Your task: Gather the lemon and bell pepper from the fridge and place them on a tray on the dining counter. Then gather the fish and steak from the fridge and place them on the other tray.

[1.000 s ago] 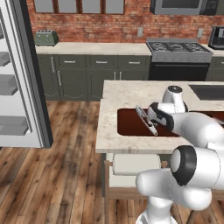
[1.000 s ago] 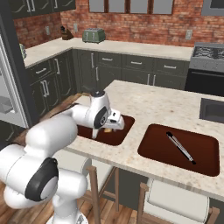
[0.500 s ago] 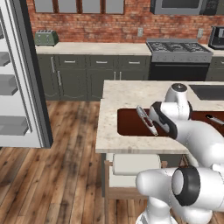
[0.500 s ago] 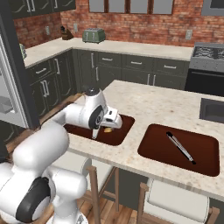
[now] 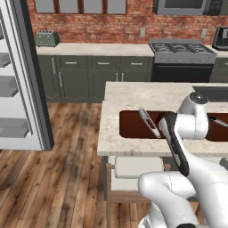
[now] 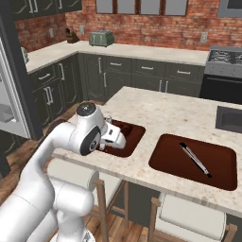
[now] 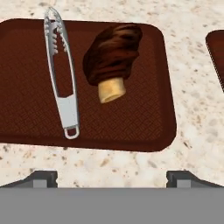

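Observation:
In the hand view the steak (image 7: 113,57), dark brown with a pale end, lies on a brown tray (image 7: 148,127) beside silvery metal tongs (image 7: 61,74). My gripper (image 7: 113,177) hovers open just short of the tray's near edge, holding nothing. From the right base view the gripper (image 6: 115,137) hangs over the same tray (image 6: 134,137) on the dining counter (image 6: 160,111), with the steak (image 6: 125,126) behind it. In the left base view the tray (image 5: 131,127) and tongs (image 5: 149,122) sit left of my arm. The fridge (image 5: 22,89) stands open at far left. Lemon, bell pepper and fish are out of view.
A second brown tray (image 6: 194,160) holds a slim silver utensil (image 6: 194,158). A dark sink (image 6: 229,118) lies at the counter's far right. Stools (image 5: 138,167) stand under the counter's near edge. Stove (image 5: 180,46) and toaster (image 5: 46,38) line the back worktop.
The arm's upper links have swung down and back, away from the counter. The hand stays over the tray, still open.

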